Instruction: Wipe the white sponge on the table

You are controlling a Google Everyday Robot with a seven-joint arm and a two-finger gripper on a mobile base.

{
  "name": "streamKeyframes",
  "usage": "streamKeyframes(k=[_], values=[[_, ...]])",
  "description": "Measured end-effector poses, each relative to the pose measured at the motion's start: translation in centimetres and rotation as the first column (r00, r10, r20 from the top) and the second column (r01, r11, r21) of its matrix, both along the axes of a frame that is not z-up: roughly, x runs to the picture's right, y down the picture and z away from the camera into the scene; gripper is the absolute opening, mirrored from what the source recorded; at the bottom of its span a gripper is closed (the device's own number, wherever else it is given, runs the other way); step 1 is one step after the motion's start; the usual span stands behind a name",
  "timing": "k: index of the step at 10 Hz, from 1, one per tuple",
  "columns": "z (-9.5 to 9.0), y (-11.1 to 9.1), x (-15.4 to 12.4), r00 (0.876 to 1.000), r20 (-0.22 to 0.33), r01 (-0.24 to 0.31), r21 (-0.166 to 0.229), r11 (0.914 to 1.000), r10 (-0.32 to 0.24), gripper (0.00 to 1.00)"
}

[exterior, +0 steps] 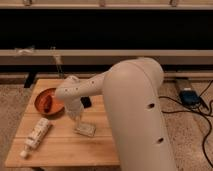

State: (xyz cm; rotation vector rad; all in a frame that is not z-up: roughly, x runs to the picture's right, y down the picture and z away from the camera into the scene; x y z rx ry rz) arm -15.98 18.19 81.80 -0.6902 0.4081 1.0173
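Note:
The white sponge (pixel 85 129) lies flat on the light wooden table (pixel 100 150), near its middle. My gripper (pixel 78 120) points down from the big white arm (pixel 130 110). Its tip is at the sponge's left end, touching it or just above it. The arm covers the right part of the table.
An orange-red bowl (pixel 48 102) with something dark in it stands at the table's back left. A small black device (pixel 86 101) lies behind the sponge. A white labelled bottle (pixel 37 134) lies at the front left. A blue box with cables (pixel 190 96) is on the floor at the right.

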Motion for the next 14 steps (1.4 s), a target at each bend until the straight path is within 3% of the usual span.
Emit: streamKeyframes(k=[12, 14], values=[[1.5, 1.3, 0.2, 1.000, -0.013, 0.001, -0.032, 0.9995, -0.001, 0.61], [1.9, 1.7, 0.5, 1.000, -0.022, 0.001, -0.045, 0.9990, -0.002, 0.46]])
